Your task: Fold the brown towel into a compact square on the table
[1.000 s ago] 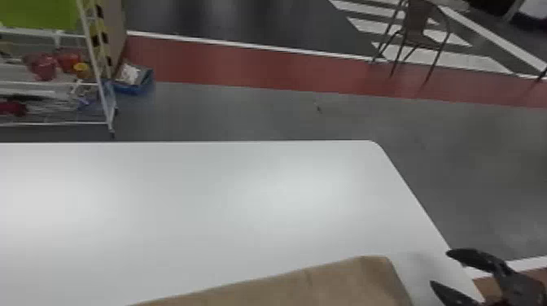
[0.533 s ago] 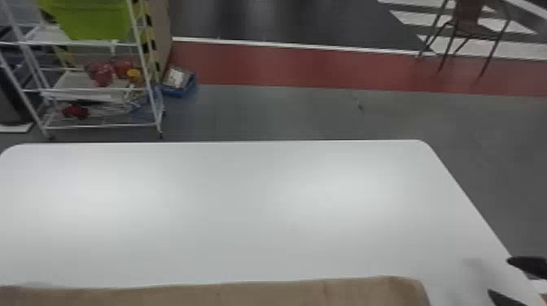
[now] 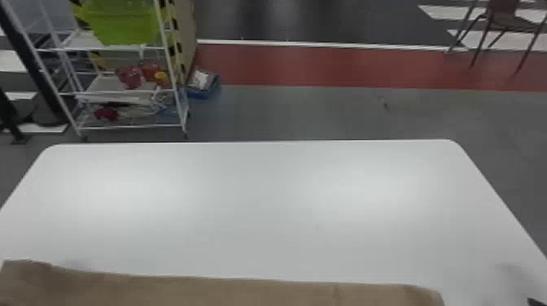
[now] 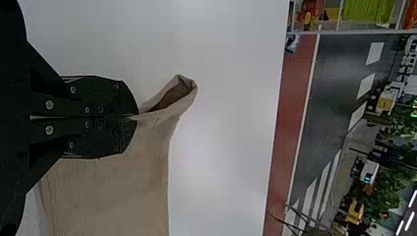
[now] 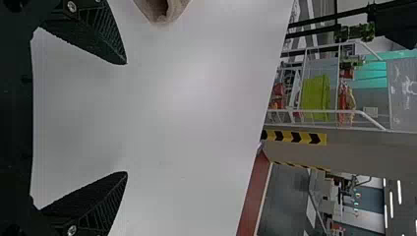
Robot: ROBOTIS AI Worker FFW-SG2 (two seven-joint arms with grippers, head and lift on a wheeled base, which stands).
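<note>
At the bottom right corner of the head view a dark tip of my right gripper (image 3: 536,302) shows. The brown towel (image 3: 228,291) stretches as a long strip along that view's bottom edge. In the left wrist view my left gripper (image 4: 134,117) is shut on the towel (image 4: 118,196), pinching it near a corner whose edge curls up into a loop past the fingertips. The right wrist view has my right gripper (image 5: 127,118) wide open over bare tabletop, apart from the towel (image 5: 169,11), whose folded end is near one finger.
The white table (image 3: 260,203) extends beyond the towel to its rounded far corners. On the floor behind stand a white wire rack (image 3: 134,92) with a green bin (image 3: 122,22), a blue box (image 3: 202,84) and a brown chair (image 3: 502,18).
The head view has swung to the left, bringing in the rack and the table's far left corner. More of the towel's left part shows, and my right gripper now appears nearer the right edge.
</note>
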